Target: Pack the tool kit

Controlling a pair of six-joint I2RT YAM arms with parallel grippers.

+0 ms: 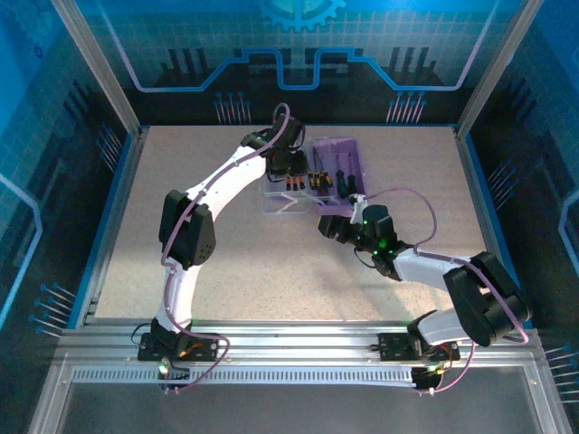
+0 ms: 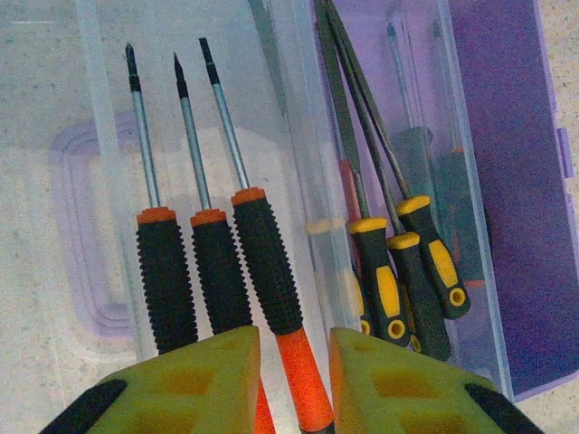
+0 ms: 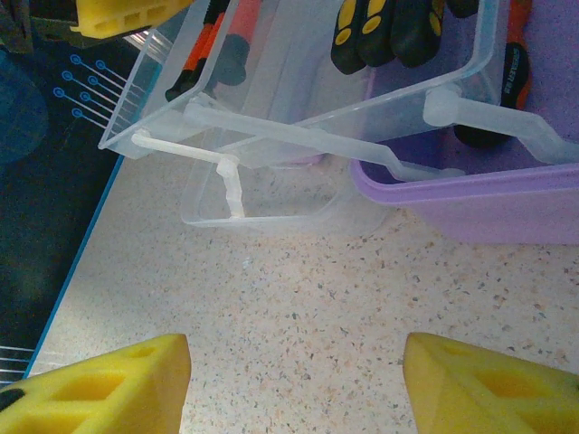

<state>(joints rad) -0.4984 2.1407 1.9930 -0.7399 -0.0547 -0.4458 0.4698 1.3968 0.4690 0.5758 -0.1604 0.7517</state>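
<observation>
The tool kit point(image 1: 348, 158) lies open by the table's point(image 1: 226, 280) far edge, right of centre. The left gripper point(image 2: 294, 339) straddles a screwdriver point(image 2: 262, 262) in the clear half, jaws slightly parted and not pinching. The right gripper point(image 3: 298, 362) hangs over bare tabletop at the case's near edge, jaws wide and empty.

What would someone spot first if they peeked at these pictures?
Probably the bright tools in the tool kit. Three black-and-orange screwdrivers lie side by side in its clear tray, with yellow-and-black screwdrivers in the next compartment, over the purple base. The left gripper has its yellow fingers on either side of one orange handle end, and the right gripper hangs open over the speckled table in front.
</observation>
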